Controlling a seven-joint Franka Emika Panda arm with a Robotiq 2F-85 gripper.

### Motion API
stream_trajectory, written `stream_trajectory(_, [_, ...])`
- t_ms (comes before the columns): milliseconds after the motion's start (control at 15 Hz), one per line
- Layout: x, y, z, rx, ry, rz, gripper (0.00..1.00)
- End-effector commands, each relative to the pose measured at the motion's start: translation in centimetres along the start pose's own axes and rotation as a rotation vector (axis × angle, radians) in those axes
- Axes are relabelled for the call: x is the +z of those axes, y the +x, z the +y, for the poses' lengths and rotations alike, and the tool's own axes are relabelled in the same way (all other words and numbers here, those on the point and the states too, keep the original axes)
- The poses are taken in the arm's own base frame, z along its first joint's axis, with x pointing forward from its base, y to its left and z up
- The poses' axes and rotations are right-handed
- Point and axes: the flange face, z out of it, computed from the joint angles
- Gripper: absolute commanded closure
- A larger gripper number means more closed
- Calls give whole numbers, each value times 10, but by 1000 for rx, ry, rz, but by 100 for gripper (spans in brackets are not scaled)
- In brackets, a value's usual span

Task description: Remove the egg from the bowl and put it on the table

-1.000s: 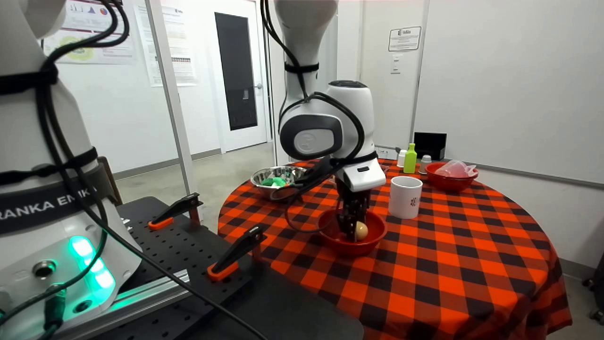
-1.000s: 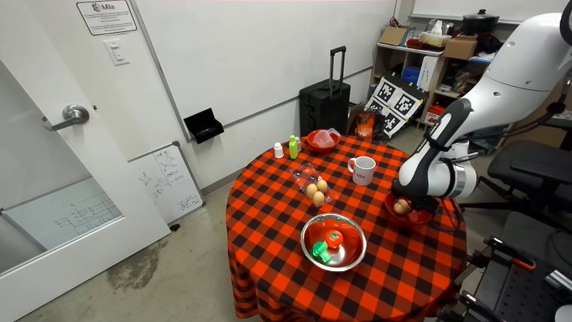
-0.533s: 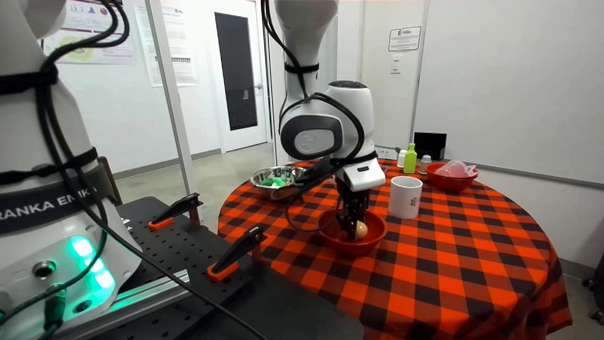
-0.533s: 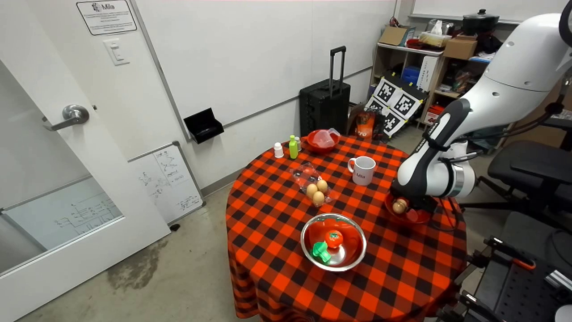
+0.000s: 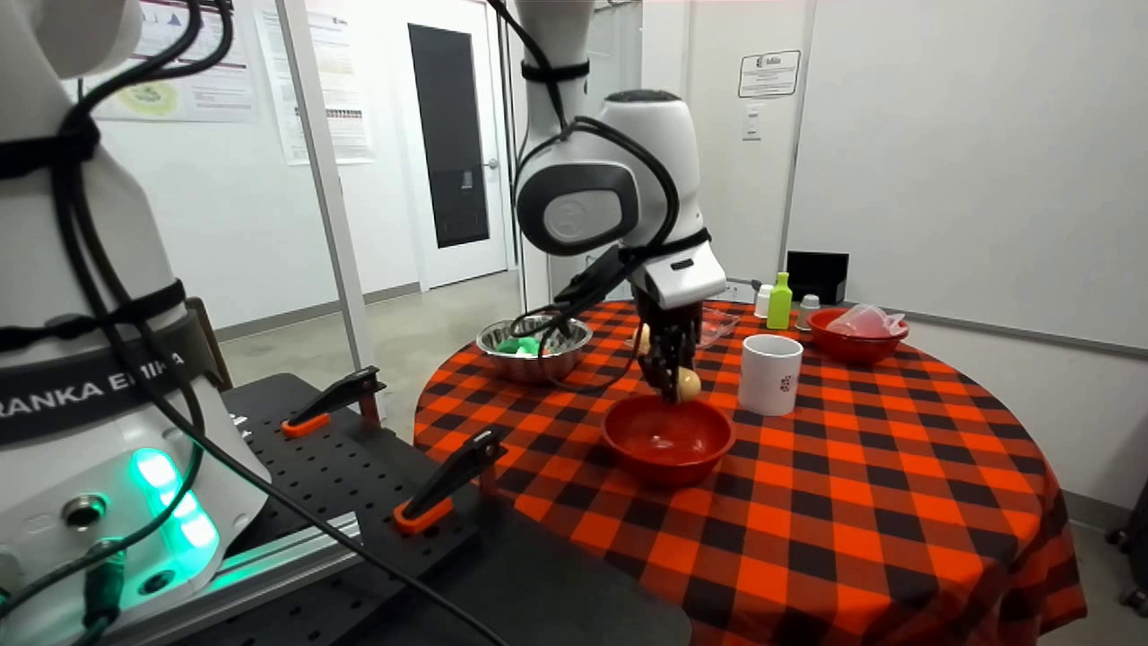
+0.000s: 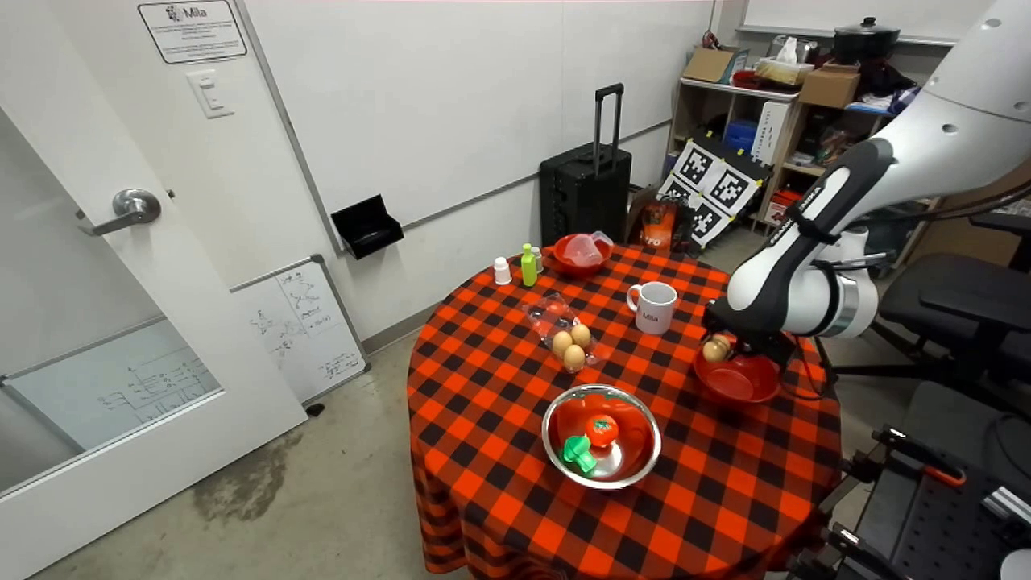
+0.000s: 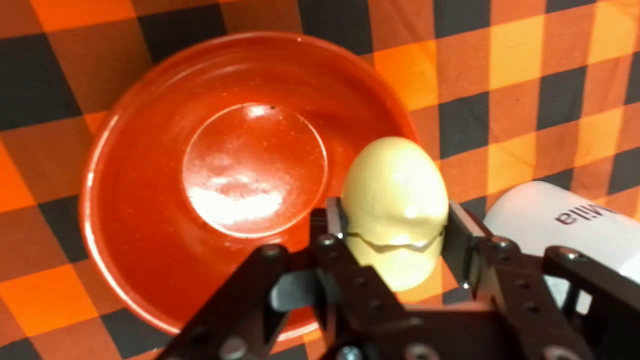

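- Here, the fingers pinch an egg, one pressed to either side of the shell.
- A jagged seam runs across the egg, and its domed end points toward the top of the wrist view.
- The egg is up out of the hollow of a red bowl, above the rim on the side facing a white mug; in the wrist view it hides part of that rim.
- The red bowl stands upright on the surface, a round one under a red and black checked cloth, toward the edge beside a black bench.
- From that bench side, a white arm reaches over the edge and down to the red bowl.
- The mug stands upright near the red bowl but apart from it, farther in from that edge.
- In an exterior view, a steel bowl sits near the left edge; it holds a tomato and a green piece, just beside each other.
- Three more eggs lie bunched at one end of a clear carton, between the steel bowl and the edge facing a whiteboard.
- By that whiteboard edge stand a white jar, a green bottle, a small shaker and another red bowl, with a see-through jug tilted inside.
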Motion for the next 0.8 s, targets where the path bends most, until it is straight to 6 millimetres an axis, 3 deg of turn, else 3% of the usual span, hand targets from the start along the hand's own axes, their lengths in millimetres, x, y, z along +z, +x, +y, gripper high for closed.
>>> stream_trajectory(0, [-66,-24,1,-58,45,26,77])
stream_trajectory(200, [-93,-63,-17,-169,85,-11,77])
stream_trajectory(467, [-104,-109,-37,-295,104,-63,77])
stream_trajectory(733, [-95,-111,-45,-358,103,-71,77])
